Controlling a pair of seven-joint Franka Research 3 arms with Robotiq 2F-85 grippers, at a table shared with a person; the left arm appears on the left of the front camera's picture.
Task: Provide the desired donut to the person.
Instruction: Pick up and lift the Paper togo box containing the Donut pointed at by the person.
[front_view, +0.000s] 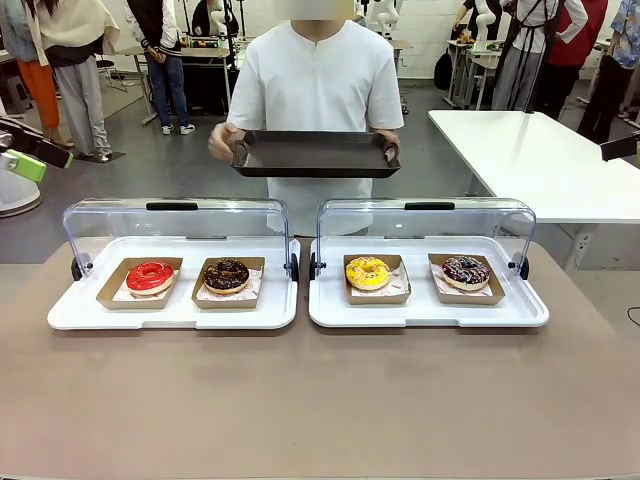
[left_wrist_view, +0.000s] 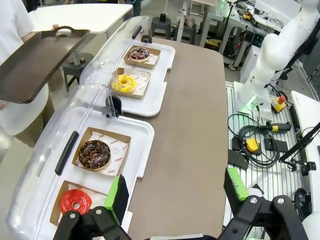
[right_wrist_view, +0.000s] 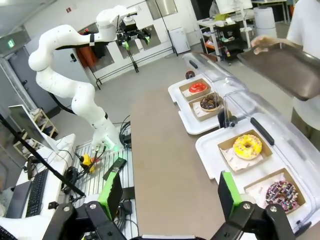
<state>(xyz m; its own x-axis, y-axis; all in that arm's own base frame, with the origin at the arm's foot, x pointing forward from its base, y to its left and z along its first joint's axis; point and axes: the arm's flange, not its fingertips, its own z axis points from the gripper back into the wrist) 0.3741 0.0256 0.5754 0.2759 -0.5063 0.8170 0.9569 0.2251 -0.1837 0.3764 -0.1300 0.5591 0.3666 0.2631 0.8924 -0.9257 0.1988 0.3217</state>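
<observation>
- The person (front_view: 315, 90) stands beyond the far edge of the bench (front_view: 320, 400). Both hands hold a dark tray (front_view: 315, 155) level, and it carries nothing.
- Two white cases sit side by side along the far edge with their clear lids swung back. The left case (front_view: 170, 318) lies toward the far left corner and the right case (front_view: 430, 318) toward the far right.
- All four donuts rest in their card trays:
  - the red donut (front_view: 150, 276) and chocolate donut (front_view: 227, 274) in the left case
  - the yellow donut (front_view: 367, 271) and sprinkled donut (front_view: 466, 270) in the right case
- We cannot tell which donut is wanted, because neither hand points at one.
- The left jaws are spread wide and hold nothing. In the left wrist view they hang high by the bench's left edge, well apart from the donuts.
- The right jaws are likewise spread wide with nothing between them, high by the bench's right edge.
- We judge the task barely begun. The lids are already open and the tray is waiting, but no donut has been picked.
- Choosing, gripping, lifting and setting a donut on the tray are all left to do.
</observation>
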